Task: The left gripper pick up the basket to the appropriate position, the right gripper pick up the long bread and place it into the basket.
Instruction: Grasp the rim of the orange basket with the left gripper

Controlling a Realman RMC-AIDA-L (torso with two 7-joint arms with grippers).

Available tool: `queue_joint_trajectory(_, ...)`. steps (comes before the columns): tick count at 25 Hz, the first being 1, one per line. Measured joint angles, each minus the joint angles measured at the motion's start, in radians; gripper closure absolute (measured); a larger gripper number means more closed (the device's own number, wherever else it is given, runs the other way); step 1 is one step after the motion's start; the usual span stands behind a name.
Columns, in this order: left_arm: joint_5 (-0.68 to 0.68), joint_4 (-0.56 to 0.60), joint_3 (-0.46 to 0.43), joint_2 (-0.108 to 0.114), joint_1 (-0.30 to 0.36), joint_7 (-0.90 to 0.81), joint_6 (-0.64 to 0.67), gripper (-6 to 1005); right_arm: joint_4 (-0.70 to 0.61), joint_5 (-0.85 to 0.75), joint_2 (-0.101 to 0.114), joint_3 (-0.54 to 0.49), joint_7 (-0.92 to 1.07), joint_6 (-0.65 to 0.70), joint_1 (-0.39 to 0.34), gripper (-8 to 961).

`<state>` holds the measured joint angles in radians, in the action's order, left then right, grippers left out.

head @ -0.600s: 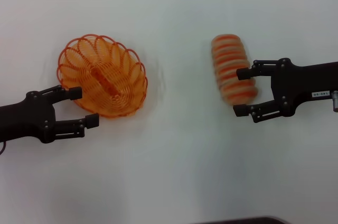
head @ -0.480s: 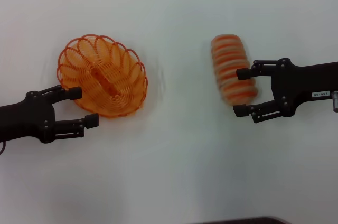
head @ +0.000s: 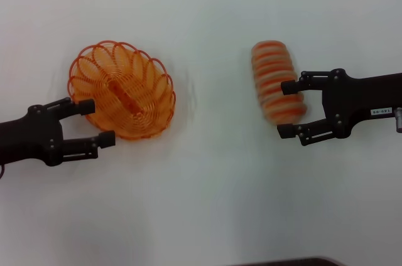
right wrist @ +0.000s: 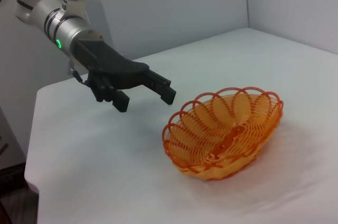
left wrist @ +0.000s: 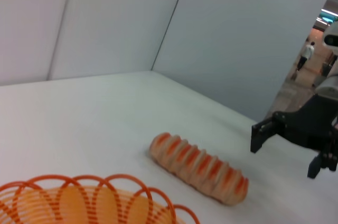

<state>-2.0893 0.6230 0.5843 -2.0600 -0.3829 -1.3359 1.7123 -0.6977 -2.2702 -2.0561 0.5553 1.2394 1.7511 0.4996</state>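
Note:
The orange wire basket (head: 123, 90) sits on the white table at the left; it also shows in the right wrist view (right wrist: 224, 129) and its rim in the left wrist view (left wrist: 84, 195). My left gripper (head: 98, 123) is open, with its fingertips at the basket's near rim, and is empty (right wrist: 146, 100). The long bread (head: 275, 80), tan with orange-red stripes, lies on the table at the right (left wrist: 198, 167). My right gripper (head: 286, 110) is open, with its fingers on either side of the bread's near end (left wrist: 288, 150).
The white table (head: 207, 184) is bare between the basket and the bread. A table edge and corner show behind the left arm in the right wrist view (right wrist: 37, 145). A dark edge shows at the bottom of the head view (head: 289, 262).
My left gripper has shifted slightly to the left and farther along the basket's rim. The right gripper, the bread and the basket have not moved.

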Motion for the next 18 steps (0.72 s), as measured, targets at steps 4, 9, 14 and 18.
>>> queue_joint_trajectory(4,0.000,-0.003,-0.045,0.007,-0.013,-0.062,0.025,67,-0.001,0.001,0.000,0.000,0.000,0.002,0.002,16)
queue_joint_trajectory(9,0.000,-0.005,-0.076,0.032,-0.049,-0.261,0.049,67,-0.001,0.002,-0.001,-0.001,0.007,0.005,0.003,17)
queue_joint_trajectory(14,0.000,-0.005,-0.150,0.047,-0.096,-0.422,0.079,68,-0.003,0.002,0.003,-0.002,0.028,0.007,0.009,18)
queue_joint_trajectory(18,-0.007,-0.002,-0.154,0.070,-0.133,-0.575,0.030,68,-0.003,0.001,0.006,-0.002,0.039,0.008,0.012,19)
